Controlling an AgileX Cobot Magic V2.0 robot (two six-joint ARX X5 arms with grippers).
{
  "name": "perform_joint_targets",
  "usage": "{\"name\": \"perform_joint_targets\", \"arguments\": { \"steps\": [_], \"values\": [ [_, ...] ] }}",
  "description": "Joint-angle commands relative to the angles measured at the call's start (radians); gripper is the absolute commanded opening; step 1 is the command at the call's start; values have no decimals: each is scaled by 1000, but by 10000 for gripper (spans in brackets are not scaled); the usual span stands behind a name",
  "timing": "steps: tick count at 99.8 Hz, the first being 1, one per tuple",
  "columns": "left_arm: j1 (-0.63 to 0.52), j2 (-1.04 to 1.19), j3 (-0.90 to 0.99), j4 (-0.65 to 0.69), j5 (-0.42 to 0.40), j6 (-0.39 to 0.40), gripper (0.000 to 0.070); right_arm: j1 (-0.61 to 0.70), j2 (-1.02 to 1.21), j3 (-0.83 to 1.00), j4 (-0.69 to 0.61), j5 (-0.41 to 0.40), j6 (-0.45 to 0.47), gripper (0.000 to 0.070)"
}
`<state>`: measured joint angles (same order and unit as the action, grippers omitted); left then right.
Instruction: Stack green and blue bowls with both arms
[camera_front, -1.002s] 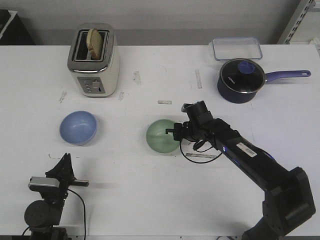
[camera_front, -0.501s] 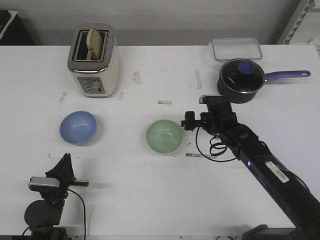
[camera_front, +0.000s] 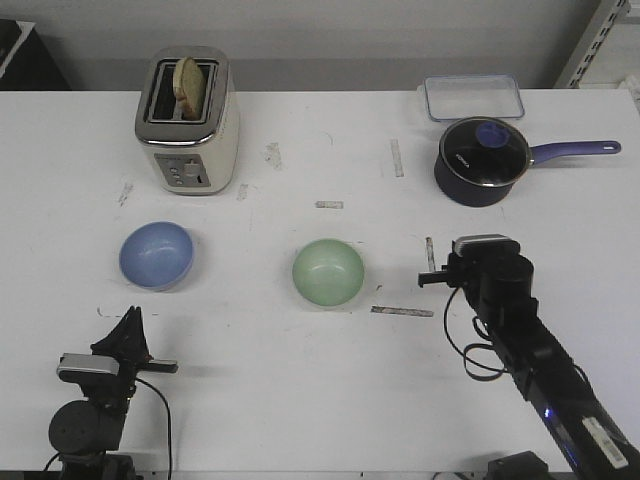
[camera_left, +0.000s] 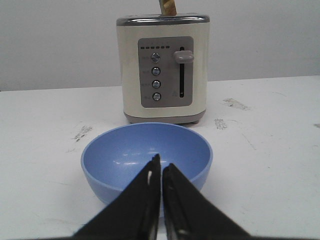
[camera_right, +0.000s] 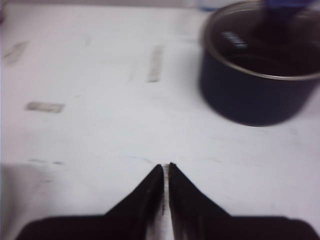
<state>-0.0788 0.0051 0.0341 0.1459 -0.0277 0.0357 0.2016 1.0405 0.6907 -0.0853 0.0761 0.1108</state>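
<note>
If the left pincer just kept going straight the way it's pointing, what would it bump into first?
Most likely the toaster: the left pincer, its tips closed, aims level over the blue bowl. The toaster stands farther along that line, behind the bowl. How wide the gap is, I can't tell.

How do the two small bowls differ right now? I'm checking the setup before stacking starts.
The pale mint green matte bowl sits near the table's middle; the light periwinkle blue matte bowl sits farther left, in front of the cream toaster. The blue one lies just ahead of the left pincer; the green one has no pincer near. Both are upright, empty, equal-sized, unstacked.
</note>
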Motion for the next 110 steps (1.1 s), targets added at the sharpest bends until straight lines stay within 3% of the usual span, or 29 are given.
{"name": "perform_joint_targets", "arguments": {
  "steps": [1,28,69,110],
  "values": [
    [1,-2,-22,12,-3,5,1,-27,-50,-44,43,2,-12,0],
    [1,-2,-22,12,-3,5,1,-140,-293,-209,63,-27,-121,1],
    [1,-2,-22,12,-3,5,1,-168,-601,-268,27,-25,-118,1],
    [1,-2,-22,12,-3,5,1,-169,-735,-267,33,-23,-119,1]
  ]
}}
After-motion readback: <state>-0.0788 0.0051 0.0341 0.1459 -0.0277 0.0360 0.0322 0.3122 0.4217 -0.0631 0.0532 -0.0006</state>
